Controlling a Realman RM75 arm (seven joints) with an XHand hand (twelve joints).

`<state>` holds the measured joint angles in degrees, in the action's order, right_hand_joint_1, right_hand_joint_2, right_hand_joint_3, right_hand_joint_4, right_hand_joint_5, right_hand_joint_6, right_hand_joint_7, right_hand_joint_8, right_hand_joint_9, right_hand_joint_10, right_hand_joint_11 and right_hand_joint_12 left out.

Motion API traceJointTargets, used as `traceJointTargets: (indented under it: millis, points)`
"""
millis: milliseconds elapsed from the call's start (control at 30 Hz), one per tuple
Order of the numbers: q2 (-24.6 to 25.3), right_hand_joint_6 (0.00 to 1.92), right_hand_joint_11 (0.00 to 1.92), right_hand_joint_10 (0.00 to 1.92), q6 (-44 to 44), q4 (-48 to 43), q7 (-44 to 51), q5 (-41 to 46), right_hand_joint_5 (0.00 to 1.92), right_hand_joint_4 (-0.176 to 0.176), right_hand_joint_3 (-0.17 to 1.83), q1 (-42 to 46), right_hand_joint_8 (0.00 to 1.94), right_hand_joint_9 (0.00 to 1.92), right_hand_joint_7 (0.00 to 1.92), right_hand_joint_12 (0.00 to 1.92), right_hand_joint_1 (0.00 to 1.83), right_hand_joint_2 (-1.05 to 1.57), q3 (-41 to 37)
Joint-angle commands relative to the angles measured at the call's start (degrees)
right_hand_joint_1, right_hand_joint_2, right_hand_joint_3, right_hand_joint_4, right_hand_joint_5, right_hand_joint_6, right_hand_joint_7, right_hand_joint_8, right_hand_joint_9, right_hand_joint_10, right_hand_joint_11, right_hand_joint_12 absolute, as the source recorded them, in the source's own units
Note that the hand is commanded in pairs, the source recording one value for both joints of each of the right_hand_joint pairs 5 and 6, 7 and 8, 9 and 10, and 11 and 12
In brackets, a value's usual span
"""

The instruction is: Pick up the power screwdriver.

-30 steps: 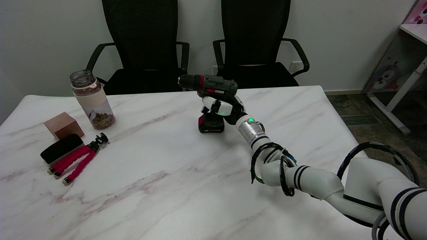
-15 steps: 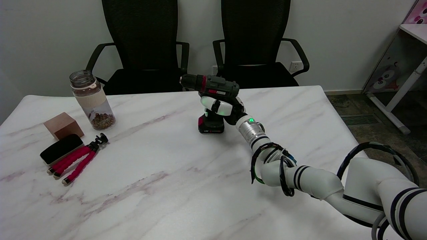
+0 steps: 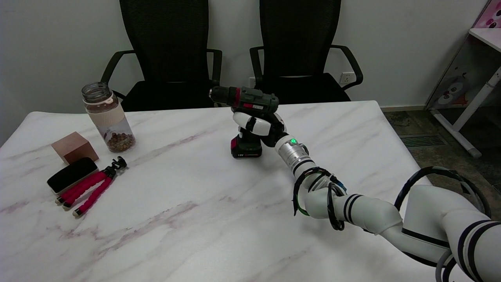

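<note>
The power screwdriver (image 3: pixel 245 99) is dark green and black with red trim, upright near the table's middle back, its chuck pointing left. Its black-and-red battery base (image 3: pixel 246 148) is at the marble top; whether it still touches the surface I cannot tell. My right hand (image 3: pixel 259 125) reaches in from the lower right and grips the tool's handle, fingers wrapped around it below the body. The handle itself is hidden by the hand.
At the left stand a glass jar (image 3: pixel 107 117) with brown bits, a wooden block (image 3: pixel 74 147), a black case (image 3: pixel 72 174) and a small red-legged tripod (image 3: pixel 92 185). Two black office chairs (image 3: pixel 168 55) sit behind the table's far edge. A white desk (image 3: pixel 483 58) is at far right.
The screwdriver and the hand holding it have shifted slightly left from half a second ago. Everything else on the table is unchanged.
</note>
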<state>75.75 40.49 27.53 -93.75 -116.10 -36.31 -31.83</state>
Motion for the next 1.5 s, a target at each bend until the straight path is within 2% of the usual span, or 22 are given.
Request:
traceJointTargets:
  millis: [33,67,100,133,167,433,633,800,900,1033,1133,1167,1200,1233,1500]
  points:
    - [-0.2,0.97,1.74,1.65,0.7,2.1,-0.2,0.2,0.97,0.176,1.0,-1.3,0.97,1.65,0.97,1.74,1.05,0.59,-0.2]
    - [-0.3,0.98,1.75,1.66,0.7,2.4,-0.2,0.2,0.98,0.165,0.99,-1.3,0.98,1.66,0.98,1.75,1.05,0.6,-0.2]
    - [-0.6,1.0,1.76,1.67,0.7,3.0,-0.2,0.2,1.0,0.135,0.99,-1.3,1.0,1.67,1.0,1.76,1.04,0.62,-0.2]
    - [-0.8,1.02,1.77,1.68,0.7,3.8,-0.2,0.2,1.02,0.063,0.97,-1.4,1.02,1.68,1.02,1.77,1.04,0.65,-0.2]
    - [-0.9,1.03,1.79,1.68,0.7,4.1,-0.2,0.2,1.03,0.025,0.96,-1.4,1.03,1.68,1.03,1.79,1.04,0.66,-0.2]
    - [-3.2,1.08,1.91,1.77,1.2,9.4,0.4,0.0,1.08,0.003,0.92,-2.0,1.08,1.77,1.08,1.91,0.98,0.75,-2.3]
    - [-4.1,1.11,1.92,1.8,1.6,12.4,0.6,-0.4,1.11,0.0,0.91,-2.2,1.11,1.8,1.11,1.92,0.96,0.78,-2.2]
    - [-4.1,1.14,1.92,1.83,1.7,14.5,2.5,-0.4,1.14,0.002,0.94,-2.5,1.14,1.83,1.14,1.92,0.93,0.76,-1.8]
    - [-4.1,1.16,1.92,1.85,1.6,15.5,4.5,-0.5,1.16,0.001,1.04,-2.9,1.16,1.85,1.16,1.92,0.91,0.53,-1.6]
    - [-4.1,1.18,1.92,1.87,1.3,16.3,5.2,-0.6,1.18,0.006,0.85,-3.5,1.18,1.87,1.18,1.92,0.86,0.12,-1.6]
    - [-4.1,1.25,1.92,1.88,1.2,16.6,5.3,-1.6,1.25,0.008,0.62,-4.3,1.25,1.88,1.25,1.92,0.84,-0.01,-1.5]
    - [-4.1,1.31,1.92,1.89,1.2,16.7,5.3,-2.1,1.31,0.015,0.56,-4.5,1.31,1.89,1.31,1.92,0.83,-0.02,-1.5]
    - [-4.2,1.35,1.92,1.89,1.0,16.8,5.3,-2.3,1.35,0.143,0.54,-4.9,1.35,1.89,1.35,1.92,0.82,-0.02,-1.5]
    - [-4.3,1.4,1.92,1.9,0.9,16.9,5.3,-2.4,1.4,0.176,0.52,-5.1,1.4,1.9,1.4,1.92,0.81,-0.02,-1.5]
    - [-4.2,1.46,1.92,1.92,-0.2,17.3,7.6,-3.5,1.46,0.176,0.42,-6.9,1.46,1.92,1.46,1.92,0.8,-0.01,-1.5]
